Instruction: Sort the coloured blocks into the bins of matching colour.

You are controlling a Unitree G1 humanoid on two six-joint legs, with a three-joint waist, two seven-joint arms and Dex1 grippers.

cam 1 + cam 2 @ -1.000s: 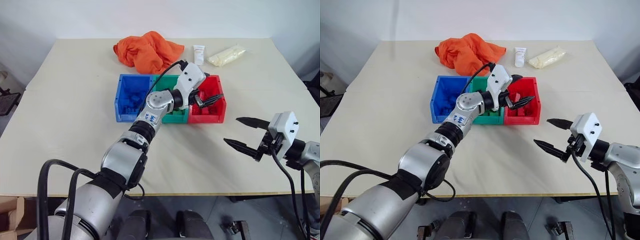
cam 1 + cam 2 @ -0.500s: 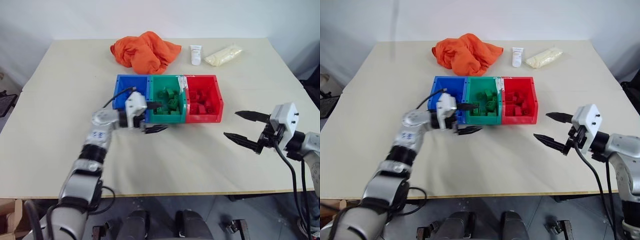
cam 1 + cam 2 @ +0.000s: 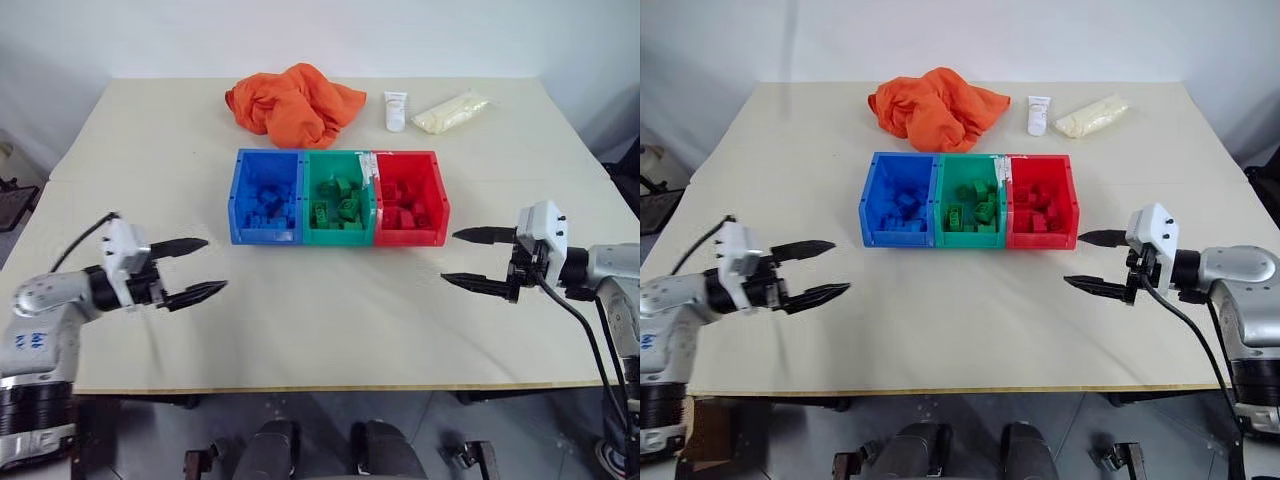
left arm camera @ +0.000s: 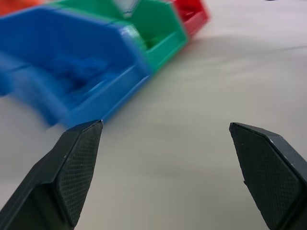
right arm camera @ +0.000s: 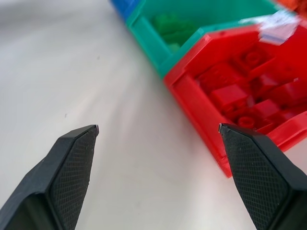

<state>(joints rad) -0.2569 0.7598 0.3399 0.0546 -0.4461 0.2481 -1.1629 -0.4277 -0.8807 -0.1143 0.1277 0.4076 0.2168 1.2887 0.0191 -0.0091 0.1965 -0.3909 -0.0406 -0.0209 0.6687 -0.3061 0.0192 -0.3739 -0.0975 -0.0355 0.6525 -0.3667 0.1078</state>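
My left gripper [image 3: 190, 270] and right gripper [image 3: 468, 258] hang wide open, empty, flanking the bins [image 3: 340, 238]. The blocks [image 3: 338, 200] lie inside; a careless swing could shove the bins.

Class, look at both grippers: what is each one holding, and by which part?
Nothing is held. The left gripper and right gripper both stand open and empty above the table, either side of the bins.

A: Where is there room to pass?
B: The table [image 3: 330, 320] is bare on both sides of the bins [image 3: 339, 197] and in front of them.
A: And behind?
B: An orange cloth [image 3: 293, 102] lies just behind, with a white tube [image 3: 397, 109] and a pale bag [image 3: 453, 110] beside it.
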